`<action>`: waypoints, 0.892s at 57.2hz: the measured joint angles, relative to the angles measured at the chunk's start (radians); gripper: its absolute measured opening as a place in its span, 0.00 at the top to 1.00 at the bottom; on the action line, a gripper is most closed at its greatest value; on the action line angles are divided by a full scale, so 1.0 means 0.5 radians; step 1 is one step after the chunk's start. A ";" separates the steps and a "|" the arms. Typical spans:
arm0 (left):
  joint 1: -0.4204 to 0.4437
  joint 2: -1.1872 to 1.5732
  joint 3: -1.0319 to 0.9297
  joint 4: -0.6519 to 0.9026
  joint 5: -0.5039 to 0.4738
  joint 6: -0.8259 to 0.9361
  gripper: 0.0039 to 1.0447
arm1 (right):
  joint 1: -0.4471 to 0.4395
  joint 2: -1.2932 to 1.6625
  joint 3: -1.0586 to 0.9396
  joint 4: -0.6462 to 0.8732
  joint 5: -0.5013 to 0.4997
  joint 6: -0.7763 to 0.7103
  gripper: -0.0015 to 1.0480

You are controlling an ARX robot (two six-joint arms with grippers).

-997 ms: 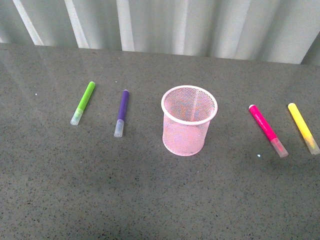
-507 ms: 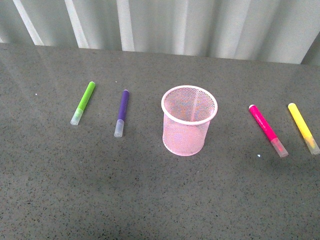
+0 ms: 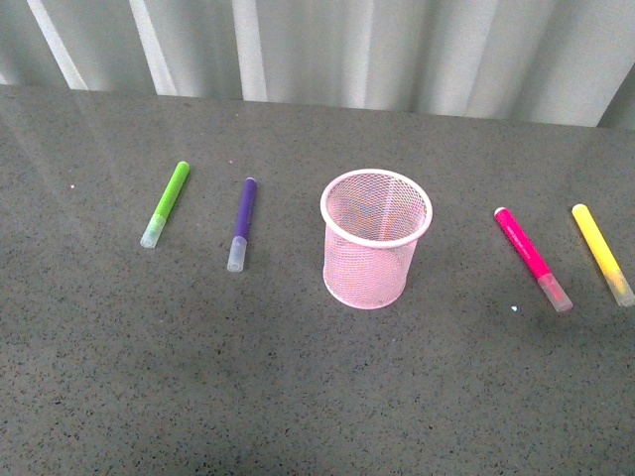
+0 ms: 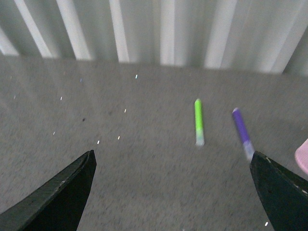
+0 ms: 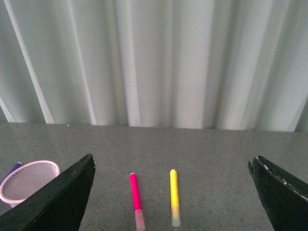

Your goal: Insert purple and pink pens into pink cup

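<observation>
Purple pen [image 4: 240, 130] shows up just past the left pincer [image 4: 171, 152], whose two dark fingers are spread wide apart over the surface [image 3: 298, 397]. That wrist view is a bit blurry, but the green marker [image 4: 198, 121] lies beside the purple pen, roughly parallel to it and not touching, and a sliver of the pink cup [image 4: 303, 156] peeks in at the edge of the shot.

The right pincer [image 5: 170, 158] is spread just as wide. Beyond it the pink pen [image 5: 135, 192] and the yellow marker [image 5: 173, 197] lie side by side with a gap between them, clear caps toward the camera, and the cup sits off to one side.

From the front camera neither arm is in view. The cup stands upright about mid-surface. To its left lie the purple pen, then the green marker further out. To its right lie the pink pen, then the yellow marker near the edge of the picture. Both task pens lie flat on the surface, well apart from the cup, clear caps pointing toward the robot.

The surface is dark grey speckled stuff, kinda glossy, with pale streaky reflections toward the back. Behind it hangs a white pleated curtain [image 3: 397, 50] across the whole width.
</observation>
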 joint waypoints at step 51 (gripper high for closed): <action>-0.381 3.813 2.670 -0.129 -0.033 -0.090 0.06 | 0.000 -0.001 0.000 0.000 0.000 0.000 0.07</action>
